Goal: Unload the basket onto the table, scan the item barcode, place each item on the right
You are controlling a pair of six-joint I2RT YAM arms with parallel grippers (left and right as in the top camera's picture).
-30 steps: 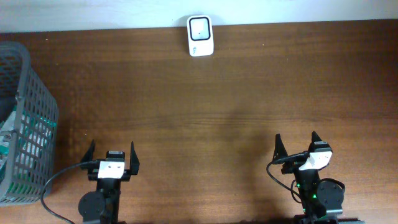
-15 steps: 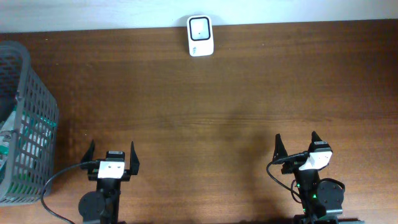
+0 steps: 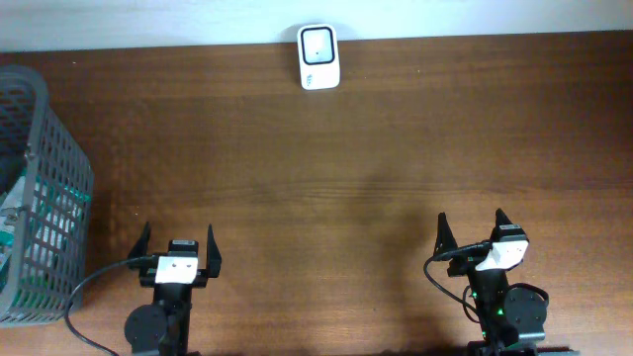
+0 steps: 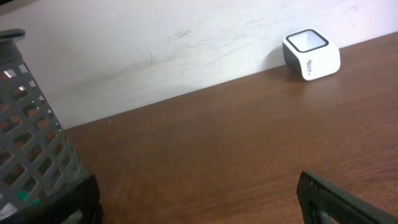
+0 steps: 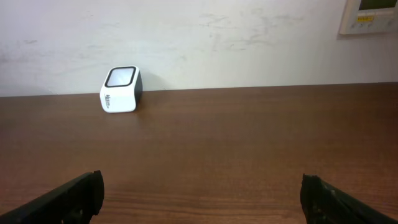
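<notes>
From overhead, a white barcode scanner [image 3: 318,57] was seen at the far edge of the wooden table [image 3: 346,158], its dark window facing up; a grey mesh basket [image 3: 54,218] was set at the left edge of the table, and white and green packaged goods [image 3: 8,216] were glimpsed inside it (what they were could not be made out through the mesh); no item lay on the bare wood between basket and scanner. The left gripper [image 3: 176,235] was parked at the near edge, just to the right of the basket, its jaws spread wide and nothing held between them; the right gripper [image 3: 472,220] was parked at the near edge well to the right, likewise spread wide and empty-handed.

In the left wrist view, the basket's wall [image 4: 31,155] was seen close by on the left, with a spot of green showing through its mesh; the scanner [image 4: 311,53] was seen far off at upper right against a pale wall [image 4: 155,50]; only the dark fingertips [image 4: 339,202] were caught at the lower corners, wide apart, with bare wood between them.

In the right wrist view, the scanner [image 5: 120,89] was seen at the far left against the wall; a beige control panel [image 5: 371,15] was mounted on that wall at upper right; the two black fingers [image 5: 62,202] were seen at the lower corners, far apart, with nothing gripped.
</notes>
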